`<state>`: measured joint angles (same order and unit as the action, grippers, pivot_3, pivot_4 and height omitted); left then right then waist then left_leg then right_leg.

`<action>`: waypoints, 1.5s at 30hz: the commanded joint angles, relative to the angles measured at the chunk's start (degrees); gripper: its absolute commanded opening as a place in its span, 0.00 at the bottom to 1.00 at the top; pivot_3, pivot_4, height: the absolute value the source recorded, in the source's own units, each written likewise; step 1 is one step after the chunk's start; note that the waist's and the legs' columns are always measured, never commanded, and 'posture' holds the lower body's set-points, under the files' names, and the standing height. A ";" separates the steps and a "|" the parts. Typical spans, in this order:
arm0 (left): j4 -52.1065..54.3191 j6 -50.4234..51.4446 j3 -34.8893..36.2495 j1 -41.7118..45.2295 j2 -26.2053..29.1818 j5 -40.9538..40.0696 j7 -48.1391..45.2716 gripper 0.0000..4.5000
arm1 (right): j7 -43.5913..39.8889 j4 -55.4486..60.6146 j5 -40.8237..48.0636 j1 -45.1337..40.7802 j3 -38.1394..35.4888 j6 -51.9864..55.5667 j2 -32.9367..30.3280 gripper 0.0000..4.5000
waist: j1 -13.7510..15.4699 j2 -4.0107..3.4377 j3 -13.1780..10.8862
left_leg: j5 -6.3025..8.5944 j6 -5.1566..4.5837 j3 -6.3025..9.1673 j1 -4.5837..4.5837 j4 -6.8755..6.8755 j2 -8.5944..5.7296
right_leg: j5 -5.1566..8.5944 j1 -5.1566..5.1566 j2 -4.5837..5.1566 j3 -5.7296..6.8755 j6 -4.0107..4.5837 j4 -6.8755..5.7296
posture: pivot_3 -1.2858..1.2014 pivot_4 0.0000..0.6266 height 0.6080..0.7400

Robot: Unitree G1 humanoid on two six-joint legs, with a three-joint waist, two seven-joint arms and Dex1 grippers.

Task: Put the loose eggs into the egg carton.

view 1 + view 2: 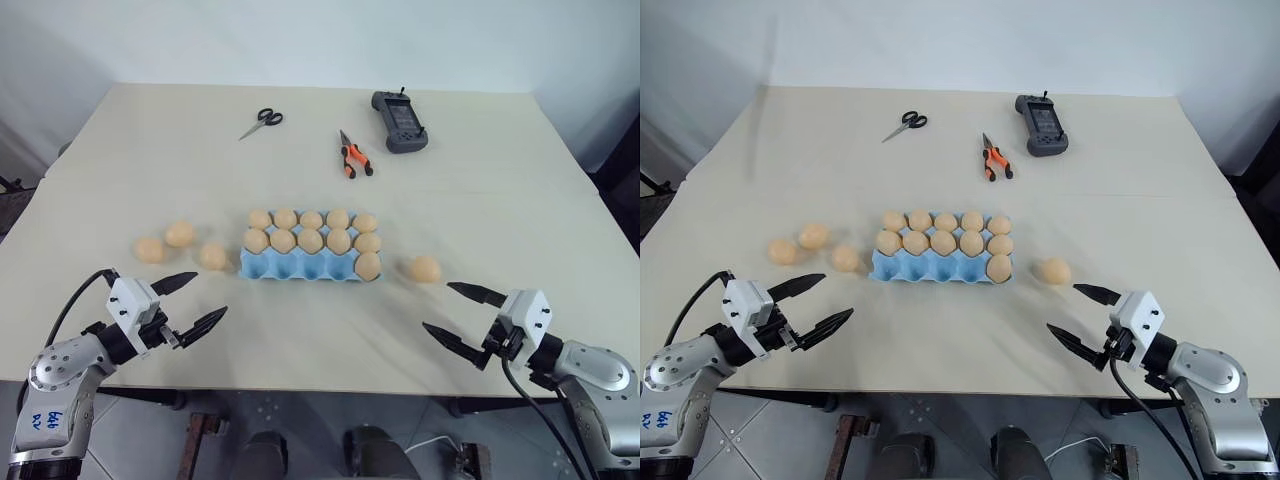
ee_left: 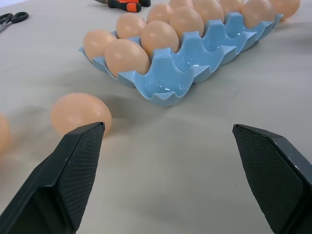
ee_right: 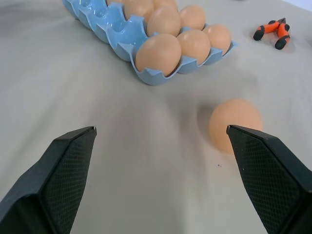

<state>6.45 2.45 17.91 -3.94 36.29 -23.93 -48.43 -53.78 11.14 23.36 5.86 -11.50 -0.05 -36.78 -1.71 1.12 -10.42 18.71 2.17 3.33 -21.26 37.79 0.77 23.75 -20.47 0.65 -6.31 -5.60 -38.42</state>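
Left eye view: the egg carton (image 1: 300, 266) sits mid-table (image 1: 500, 200), its two far rows full and one egg in the near row's right end cup. Three loose eggs (image 1: 180, 234) lie just left of it, a fourth (image 1: 425, 268) right. The left gripper (image 1: 190, 303) and right gripper (image 1: 458, 314) hover wide apart, empty.

Bare table (image 1: 330, 330) between both grippers and egg carton (image 1: 300, 266); three loose eggs (image 1: 180, 234) crowd carton's left; one egg (image 1: 425, 268) right; scissors (image 1: 262, 122), pliers (image 1: 352, 157), handset (image 1: 399, 121) far behind.
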 commanded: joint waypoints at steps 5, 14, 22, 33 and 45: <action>2.75 0.59 -1.79 2.09 0.42 -0.38 -0.61 1.00 | 4.09 2.78 0.85 0.63 -2.29 0.22 2.04 1.00 | 0.04 0.00 0.00 | 0.00 0.00 0.00 0.00 0.05 0.00 | 0.00 0.00 0.00 0.00 0.00 -0.04 | 0.52 0.24 1.00; 7.28 3.18 -7.54 4.79 0.45 -0.19 -1.82 1.00 | 15.90 3.92 1.00 6.65 -13.27 2.00 5.65 1.00 | 0.14 0.00 0.00 | 0.00 0.00 0.01 -0.02 0.06 -0.04 | 0.00 0.02 0.02 0.01 0.00 -0.05 | 0.52 0.24 1.00; 8.86 4.86 -8.28 5.07 0.62 -0.64 -1.92 1.00 | 16.38 5.41 0.74 7.08 -10.77 3.65 5.74 1.00 | -0.84 -0.05 -0.03 | -0.02 0.01 -0.08 0.07 0.06 0.00 | 0.00 0.02 -0.07 -0.10 0.01 -0.17 | 0.52 0.24 1.00; 10.71 7.27 -8.03 4.84 0.36 -3.96 -3.79 1.00 | 22.09 6.70 -0.35 -12.27 2.32 28.85 2.61 1.00 | -1.21 -0.08 -0.04 | -0.04 0.01 -0.01 0.04 0.16 0.00 | -0.02 -0.04 -0.03 -0.04 0.04 -0.26 | 0.52 0.24 1.00; 11.23 7.36 -7.72 5.42 0.30 -3.72 -3.21 1.00 | 21.34 -2.08 -3.68 -19.23 7.46 29.78 4.89 0.56 | -0.25 -0.09 -0.05 | -0.01 -0.01 0.03 -0.21 0.10 0.00 | -0.02 -0.23 0.01 0.07 0.04 -0.11 | 0.52 0.24 1.00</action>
<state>15.42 9.99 9.09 1.10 36.38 -26.82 -51.91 -31.83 8.50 19.89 -12.69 -3.54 31.21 -32.15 -1.96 1.03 -10.47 18.69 2.16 3.36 -21.47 37.90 0.77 23.73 -20.70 0.66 -6.24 -5.56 -38.54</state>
